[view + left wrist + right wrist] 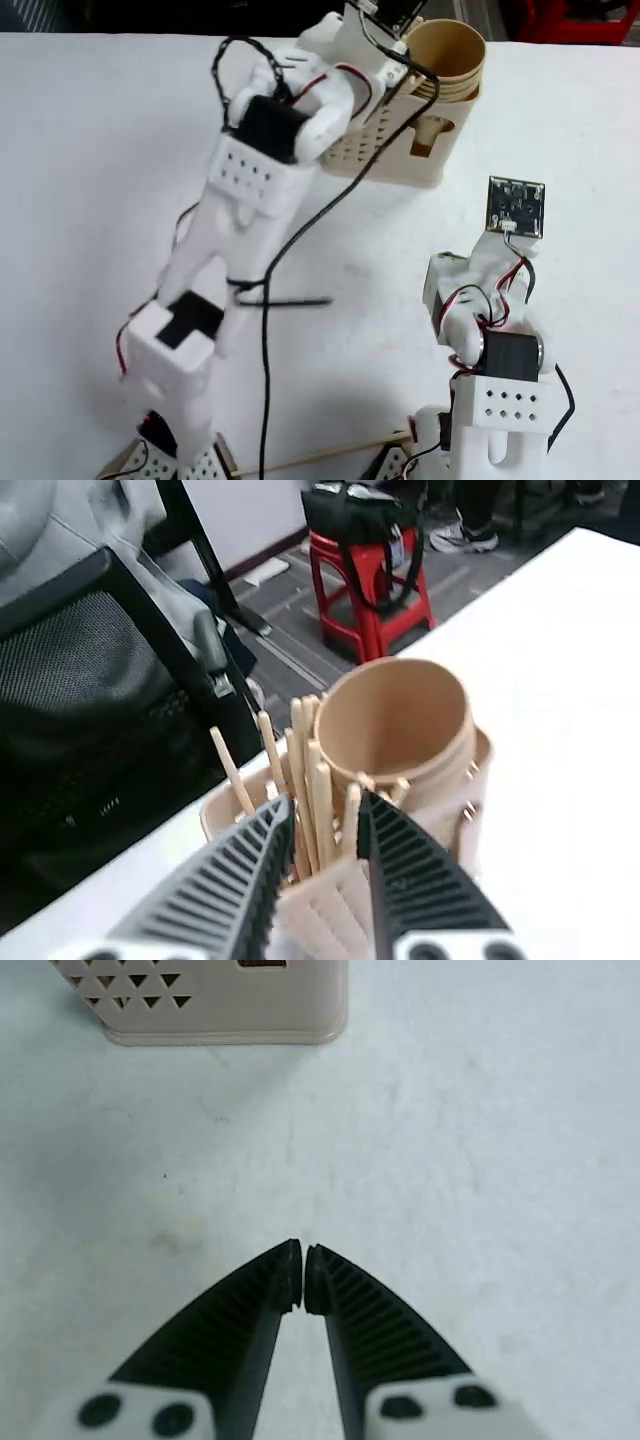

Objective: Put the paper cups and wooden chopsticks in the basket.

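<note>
The beige basket (400, 160) stands at the table's far side. Stacked paper cups (445, 55) sit in its right end, and several wooden chopsticks (312, 780) stand upright beside the cups (400, 730). My left gripper (325, 815) hovers over the basket (215, 815), open, its fingertips either side of the standing chopsticks. One more chopstick (330, 455) lies on the table at the near edge, between the two arm bases. My right gripper (302, 1278) is shut on nothing, low over bare table short of the basket (200, 1000).
The left arm (240, 200) stretches diagonally from the near left to the basket, trailing a black cable (265, 360) across the middle. The right arm (490, 340) is folded at the near right. A red stool (370, 590) and a dark chair (90, 680) stand beyond the table.
</note>
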Controlling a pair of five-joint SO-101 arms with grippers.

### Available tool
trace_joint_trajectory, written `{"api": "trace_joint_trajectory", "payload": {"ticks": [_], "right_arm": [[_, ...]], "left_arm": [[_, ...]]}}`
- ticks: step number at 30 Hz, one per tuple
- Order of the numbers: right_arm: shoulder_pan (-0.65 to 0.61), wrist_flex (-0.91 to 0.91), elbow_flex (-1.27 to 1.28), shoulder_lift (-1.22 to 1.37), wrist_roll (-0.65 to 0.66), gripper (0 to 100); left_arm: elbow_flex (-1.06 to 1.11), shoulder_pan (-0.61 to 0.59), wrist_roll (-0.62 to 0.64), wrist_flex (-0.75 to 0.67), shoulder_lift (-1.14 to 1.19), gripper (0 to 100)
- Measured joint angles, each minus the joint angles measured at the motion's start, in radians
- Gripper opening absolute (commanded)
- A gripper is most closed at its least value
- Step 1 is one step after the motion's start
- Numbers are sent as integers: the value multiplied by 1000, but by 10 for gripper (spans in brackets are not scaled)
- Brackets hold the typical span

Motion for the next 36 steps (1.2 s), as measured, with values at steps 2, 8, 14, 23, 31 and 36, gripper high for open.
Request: {"api": "trace_joint_trajectory", "payload": {"ticks": [2,8,14,23,31,36], "right_arm": [[0,0,0,0,0,20],[31,-35,0,0,0,19],[109,-66,0,0,-51,21],[232,-107,0,0,-110,21],[239,-75,-11,0,-117,21],[239,-15,-46,0,-117,21]], "left_arm": [[0,9,0,75,-37,120],[0,44,0,304,-81,120],[0,86,0,543,-81,120],[258,147,-6,583,-213,120],[761,259,-48,471,-522,120],[1171,305,-48,269,-727,128]]}}
